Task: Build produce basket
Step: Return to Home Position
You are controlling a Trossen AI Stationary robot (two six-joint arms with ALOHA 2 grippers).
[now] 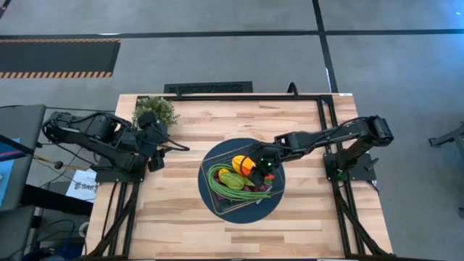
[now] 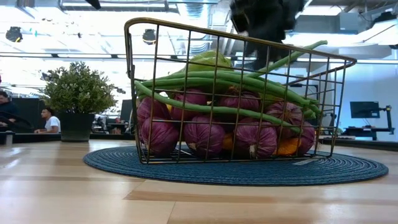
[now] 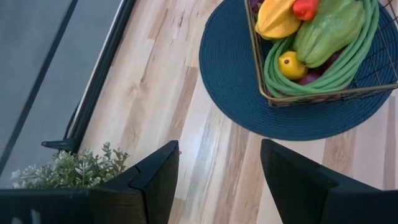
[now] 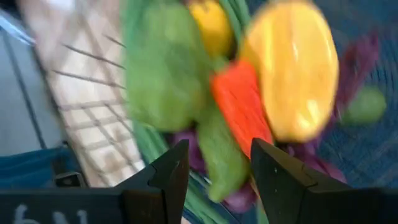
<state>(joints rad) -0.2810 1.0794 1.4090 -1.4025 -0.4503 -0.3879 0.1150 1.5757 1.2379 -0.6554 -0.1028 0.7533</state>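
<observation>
Table [image 1: 174,217] — basket [image 3: 311,96] central, right gripper [image 1: 262,167] above.

Pale plank counter [image 1: 181,217] on a black frame [image 1: 217,97], set on a grey floor [image 1: 217,65] crossed by dark seams. On that floor, beyond the counter's far-left corner, a dark strip [image 1: 58,58] edged with orange-and-black hazard stripes. Seen level across the counter: a bright open hall, ceiling [image 2: 62,18] hung with ducts and lamps, seated people [image 2: 50,121] far off at one side, a dark monitor [image 2: 364,109] at the other.
</observation>
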